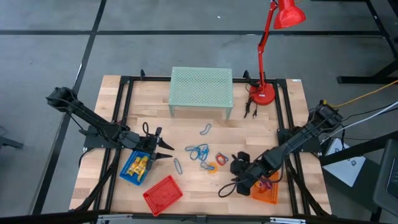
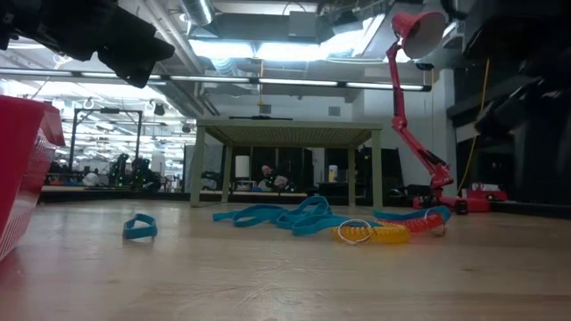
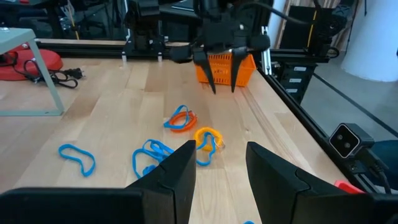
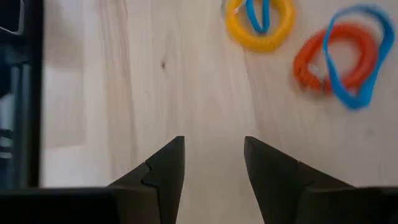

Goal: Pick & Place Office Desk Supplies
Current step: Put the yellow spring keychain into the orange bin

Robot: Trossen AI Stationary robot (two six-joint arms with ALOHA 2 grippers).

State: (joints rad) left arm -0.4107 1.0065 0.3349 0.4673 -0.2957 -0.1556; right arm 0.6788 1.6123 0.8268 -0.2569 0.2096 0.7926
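Right gripper (image 1: 239, 163) hangs with its jaws apart and empty, tips down over bare wood, so it looks lined up for a grab. The yellow ring (image 4: 260, 23) and orange ring (image 4: 336, 57) lie just ahead of it. Left gripper (image 1: 163, 147), jaws also apart and empty, waits just right of the blue basket (image 1: 138, 166).

Blue loops (image 1: 199, 151), yellow ring (image 4: 260, 23), orange ring (image 4: 329, 59); red basket (image 1: 163, 194), orange basket (image 3: 226, 66).

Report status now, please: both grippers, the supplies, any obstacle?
Left gripper open, empty, just right of blue basket. Right gripper open, empty, beside orange basket. Loops and rings loose mid-table. Nothing blocking.
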